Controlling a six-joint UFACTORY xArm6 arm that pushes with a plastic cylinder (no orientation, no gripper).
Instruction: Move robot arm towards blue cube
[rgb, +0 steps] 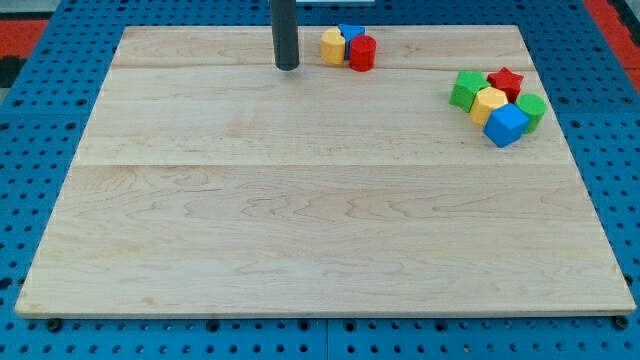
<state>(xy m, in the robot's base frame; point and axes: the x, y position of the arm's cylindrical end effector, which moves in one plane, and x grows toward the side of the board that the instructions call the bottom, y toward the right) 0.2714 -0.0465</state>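
The blue cube (506, 125) sits at the view's right, at the lower end of a cluster with a yellow block (489, 103), a green block (465, 89), a red star (507, 81) and a green cylinder (531, 109). My tip (287, 67) rests on the board near the view's top, left of centre, far to the left of the blue cube. Just right of the tip stands a second cluster: a yellow block (332, 46), a red cylinder (362, 53) and a blue block (350, 32) behind them.
The wooden board (300, 220) lies on a blue perforated surface (30, 120). A red area shows in the view's top corners.
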